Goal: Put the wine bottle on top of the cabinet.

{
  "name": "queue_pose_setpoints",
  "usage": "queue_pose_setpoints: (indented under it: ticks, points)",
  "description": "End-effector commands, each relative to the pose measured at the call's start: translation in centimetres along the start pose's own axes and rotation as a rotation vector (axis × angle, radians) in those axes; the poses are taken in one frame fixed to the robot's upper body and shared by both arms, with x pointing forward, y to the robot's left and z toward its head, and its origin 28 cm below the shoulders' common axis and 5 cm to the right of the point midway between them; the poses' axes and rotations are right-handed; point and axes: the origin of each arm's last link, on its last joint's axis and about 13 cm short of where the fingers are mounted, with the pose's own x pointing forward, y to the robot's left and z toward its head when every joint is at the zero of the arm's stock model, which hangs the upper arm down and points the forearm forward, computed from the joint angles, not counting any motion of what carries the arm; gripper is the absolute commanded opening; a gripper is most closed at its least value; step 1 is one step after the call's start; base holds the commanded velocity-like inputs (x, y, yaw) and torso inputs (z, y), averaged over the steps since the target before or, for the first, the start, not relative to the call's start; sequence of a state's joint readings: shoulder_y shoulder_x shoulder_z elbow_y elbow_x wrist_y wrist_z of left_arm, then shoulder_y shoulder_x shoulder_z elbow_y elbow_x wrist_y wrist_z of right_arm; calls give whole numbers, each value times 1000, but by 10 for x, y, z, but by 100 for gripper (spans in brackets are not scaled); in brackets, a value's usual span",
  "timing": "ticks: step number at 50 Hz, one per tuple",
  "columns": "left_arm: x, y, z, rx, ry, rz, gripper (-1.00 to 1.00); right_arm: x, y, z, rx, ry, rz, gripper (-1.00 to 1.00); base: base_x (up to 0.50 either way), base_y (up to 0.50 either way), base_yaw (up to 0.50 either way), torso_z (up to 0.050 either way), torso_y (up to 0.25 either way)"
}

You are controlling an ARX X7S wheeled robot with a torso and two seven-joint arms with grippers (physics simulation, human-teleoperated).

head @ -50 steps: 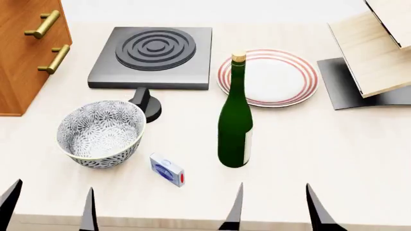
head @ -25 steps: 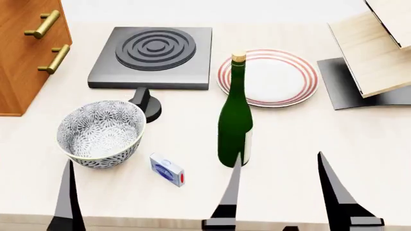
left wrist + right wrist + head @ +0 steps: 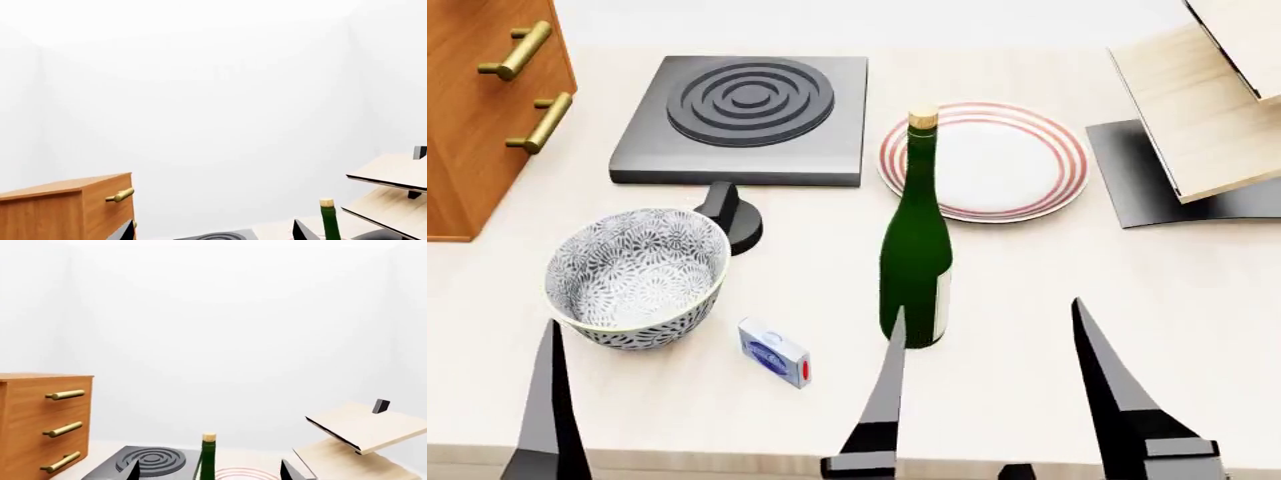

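The wine bottle (image 3: 914, 250), dark green with a tan cork, stands upright on the pale table, in front of the plate. The orange-brown cabinet (image 3: 481, 120) with brass handles stands at the far left. My right gripper (image 3: 998, 390) is open and empty, near the front edge; its left finger overlaps the bottle's base in the head view. In the right wrist view the bottle (image 3: 209, 455) stands ahead, centred between the open right gripper (image 3: 210, 471). My left gripper (image 3: 213, 231) is open and empty; one of its fingers (image 3: 551, 400) shows in front of the bowl. The cabinet (image 3: 60, 210) and bottle (image 3: 328, 220) show ahead.
A patterned bowl (image 3: 634, 275) stands front left, a small blue-white box (image 3: 774, 352) beside it. A black hob (image 3: 747, 110) with a knob (image 3: 731, 215) lies behind. A red-ringed plate (image 3: 988, 160) lies behind the bottle. A pale slanted wooden box (image 3: 1208, 110) is at the right.
Both grippers have come further into the head view, forward over the table. Over the last half second the right gripper shifted slightly left, towards the bottle. The bottle has not moved.
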State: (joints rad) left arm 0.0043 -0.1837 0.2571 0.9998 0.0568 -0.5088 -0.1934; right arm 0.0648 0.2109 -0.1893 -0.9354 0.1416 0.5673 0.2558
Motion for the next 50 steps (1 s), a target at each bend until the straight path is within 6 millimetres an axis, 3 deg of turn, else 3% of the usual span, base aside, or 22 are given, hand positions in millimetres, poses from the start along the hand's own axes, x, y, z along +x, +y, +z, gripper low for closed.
queue_pose_setpoints:
  ticks: [1, 36, 50]
  points:
    - [0, 1, 3, 1, -5, 2, 100, -1, 2, 2, -7, 4, 24, 100, 78, 0, 0, 0, 0]
    - [-1, 0, 4, 1, -4, 1, 100, -1, 0, 5, -11, 5, 31, 100, 473, 0, 0, 0, 0]
    - [-1, 0, 5, 0, -6, 2, 100, -3, 1, 6, -16, -3, 45, 100, 0, 0, 0, 0, 1]
